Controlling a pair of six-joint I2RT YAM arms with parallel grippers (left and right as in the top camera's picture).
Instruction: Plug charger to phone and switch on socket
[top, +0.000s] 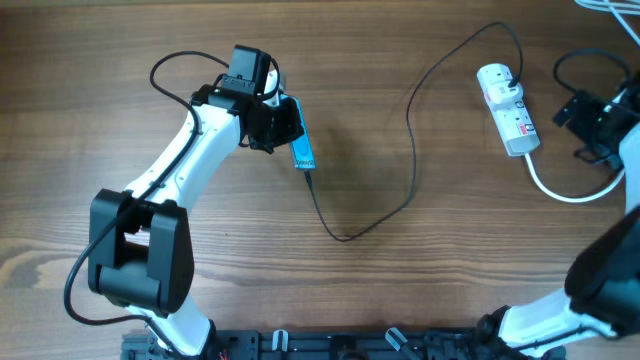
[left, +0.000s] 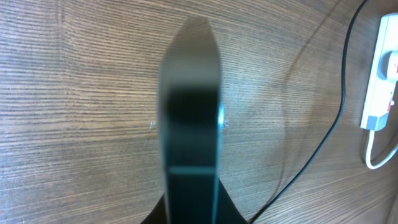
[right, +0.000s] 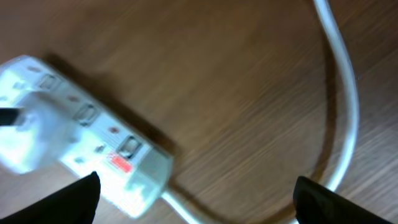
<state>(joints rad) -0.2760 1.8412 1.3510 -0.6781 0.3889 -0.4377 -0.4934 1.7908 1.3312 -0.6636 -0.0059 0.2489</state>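
My left gripper (top: 285, 130) is shut on the phone (top: 303, 152), a small turquoise slab held on edge above the table. It fills the middle of the left wrist view (left: 189, 112) as a dark blurred bar. The charger, a thin black cable (top: 412, 130), runs from the phone's lower end across the table up to a white plug in the socket (top: 507, 108). The cable also shows in the left wrist view (left: 341, 99). The socket is a white power strip with small red marks, seen blurred in the right wrist view (right: 81, 149). My right gripper (top: 578, 110) is open, just right of the socket.
The socket's thick white cord (top: 560, 192) curves off toward the right edge and shows in the right wrist view (right: 345, 93). A black cable loops behind my left arm (top: 175, 70). The wooden table (top: 420, 280) lies under everything.
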